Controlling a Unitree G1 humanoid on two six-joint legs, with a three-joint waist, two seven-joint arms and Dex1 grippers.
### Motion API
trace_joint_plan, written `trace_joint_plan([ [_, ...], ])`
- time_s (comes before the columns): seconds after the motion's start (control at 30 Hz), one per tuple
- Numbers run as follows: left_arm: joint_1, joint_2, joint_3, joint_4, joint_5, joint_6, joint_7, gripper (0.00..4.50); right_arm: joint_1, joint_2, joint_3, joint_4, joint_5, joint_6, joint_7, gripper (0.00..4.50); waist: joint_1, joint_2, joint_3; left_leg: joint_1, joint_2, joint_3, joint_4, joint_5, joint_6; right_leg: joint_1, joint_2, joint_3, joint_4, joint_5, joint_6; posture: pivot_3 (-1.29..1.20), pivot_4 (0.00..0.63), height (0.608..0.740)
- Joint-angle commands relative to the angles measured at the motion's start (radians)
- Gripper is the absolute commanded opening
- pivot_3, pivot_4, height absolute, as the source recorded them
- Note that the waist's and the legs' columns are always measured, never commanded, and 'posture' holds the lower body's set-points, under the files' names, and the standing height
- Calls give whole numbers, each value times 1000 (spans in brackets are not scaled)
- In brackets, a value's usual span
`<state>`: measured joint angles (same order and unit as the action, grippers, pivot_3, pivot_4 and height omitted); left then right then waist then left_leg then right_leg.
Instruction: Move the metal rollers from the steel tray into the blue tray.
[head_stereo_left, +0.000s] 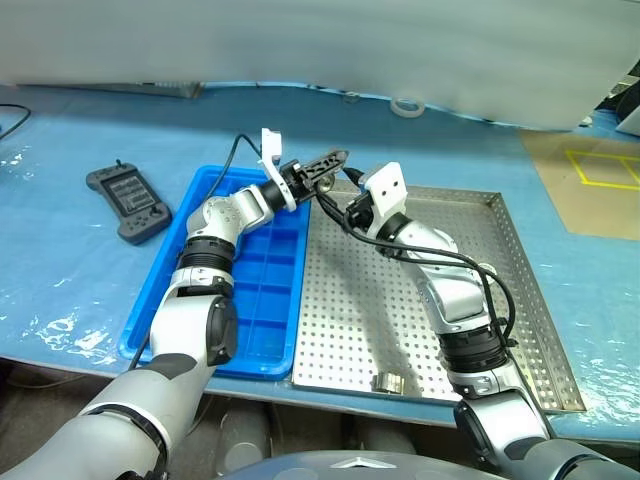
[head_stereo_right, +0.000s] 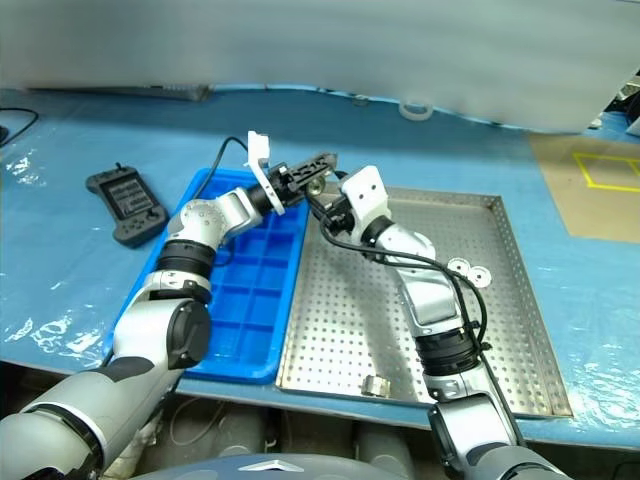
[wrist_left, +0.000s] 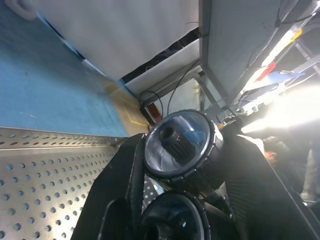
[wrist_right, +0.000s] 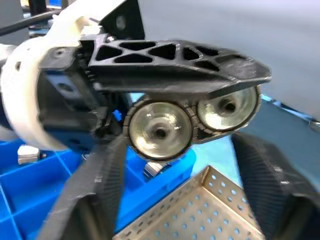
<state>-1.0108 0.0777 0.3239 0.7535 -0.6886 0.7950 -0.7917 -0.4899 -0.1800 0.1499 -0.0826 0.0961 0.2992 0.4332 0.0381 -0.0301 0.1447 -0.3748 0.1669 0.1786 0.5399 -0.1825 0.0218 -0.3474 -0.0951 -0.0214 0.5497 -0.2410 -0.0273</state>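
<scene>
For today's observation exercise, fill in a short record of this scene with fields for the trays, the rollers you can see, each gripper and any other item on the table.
Steel tray: large perforated silver metal tray, beside the blue tray on its right.
Blue tray: bright blue plastic compartment tray; small metal rollers lie in its compartments.
Rollers held: two shiny ridged metal rollers side by side in the left gripper.
Loose roller: one near the steel tray's front rim.
Right gripper: raised just below the held rollers, fingers either side.
Other item: dark grey handheld controller on the blue table covering.
</scene>
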Motion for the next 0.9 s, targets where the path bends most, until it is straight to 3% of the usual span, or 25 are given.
trace_joint_plan([
  [0.03, -13, -12, -11, -21, -9, 14, -11, 1897, -39, 13, -21, -30, 9, -21, -17, 2202, 0, 0, 0, 0, 0, 0, 0, 0, 0, 0, 0, 0, 0, 0, 0, -171, 150, 740],
  [0.07, -13, -11, -10, -20, -9, 13, -11, 1897, -43, 18, -18, -29, 7, -19, -18, 1886, 0, 0, 0, 0, 0, 0, 0, 0, 0, 0, 0, 0, 0, 0, 0, -171, 150, 740],
  [0.37, -13, -12, -10, -14, -4, 7, -9, 1897, -72, 46, -9, -8, 6, -22, -20, 1886, 0, 0, 0, 0, 0, 0, 0, 0, 0, 0, 0, 0, 0, 0, 0, -172, 150, 740],
  [0.47, -11, -11, -10, -14, -3, 7, -9, 1897, -68, 45, -11, -6, 6, -30, -17, 1442, 0, 0, 0, 0, 0, 0, 0, 0, 0, 0, 0, 0, 0, 0, 0, -171, 150, 740],
  [0.9, -14, 18, 6, -32, -5, 2, 7, 1897, 22, -83, -28, 37, -44, -88, 9, 1291, 1, 0, 0, 0, 0, 0, 0, 0, 0, 0, 0, 0, -1, 0, 0, -131, 150, 740],
])
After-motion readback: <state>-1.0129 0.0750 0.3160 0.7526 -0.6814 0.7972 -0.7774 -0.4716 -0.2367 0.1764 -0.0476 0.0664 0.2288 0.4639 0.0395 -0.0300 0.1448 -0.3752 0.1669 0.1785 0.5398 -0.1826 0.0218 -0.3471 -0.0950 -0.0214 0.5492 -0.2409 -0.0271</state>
